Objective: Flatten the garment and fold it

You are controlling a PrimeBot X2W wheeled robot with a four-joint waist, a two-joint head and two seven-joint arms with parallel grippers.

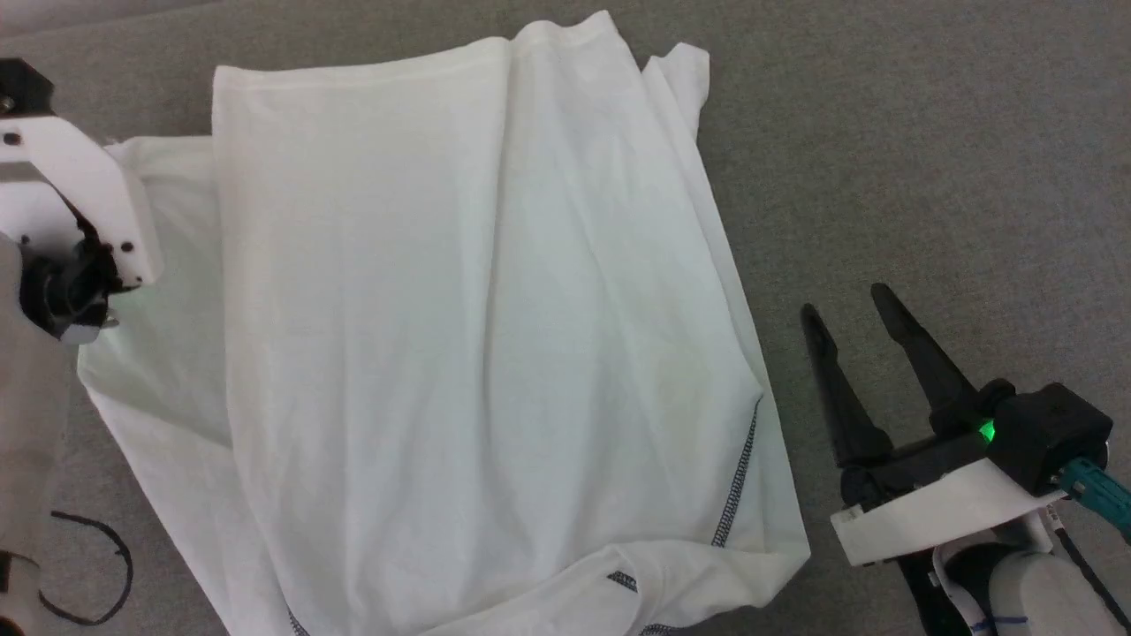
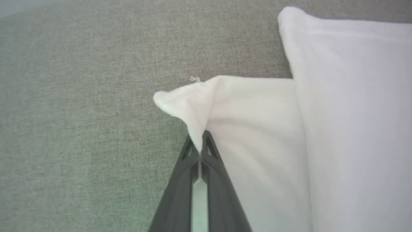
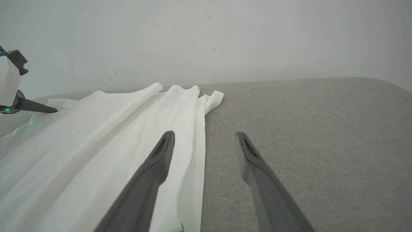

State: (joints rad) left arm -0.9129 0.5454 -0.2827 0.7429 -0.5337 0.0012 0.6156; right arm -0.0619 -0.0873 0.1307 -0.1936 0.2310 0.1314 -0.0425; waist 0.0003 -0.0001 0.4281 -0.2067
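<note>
- The left gripper [image 2: 200, 141] has its two dark fingers [image 2: 180, 187] pressed together on a thin edge of the white T-shirt [image 2: 257, 129], close to one corner of it. The fabric rises in a small peak at the fingertips, and a loose thread stands at the top of that corner.
- In the head view that pinched part belongs to a lower layer of the T-shirt [image 1: 477, 309], which sticks out at the left from under a wide upper layer folded over it.
- The right gripper [image 1: 846, 305] has its fingers spread apart and holds nothing. It stands just off the T-shirt's right edge over the bare surface.
- In the right wrist view one finger [image 3: 151, 174] of the right gripper [image 3: 205, 133] lies over the T-shirt's [image 3: 96, 145] border and the other over the grey surface.
- The T-shirt lies spread with long soft creases, and grey-black seam stitching [image 1: 738, 477] shows near its lower right corner.
- It rests on a grey fabric-covered surface [image 1: 928, 177].
- A pale wall [image 3: 206, 38] stands behind the far edge of the surface.
- A thin black cable [image 1: 97, 565] loops at the lower left.
</note>
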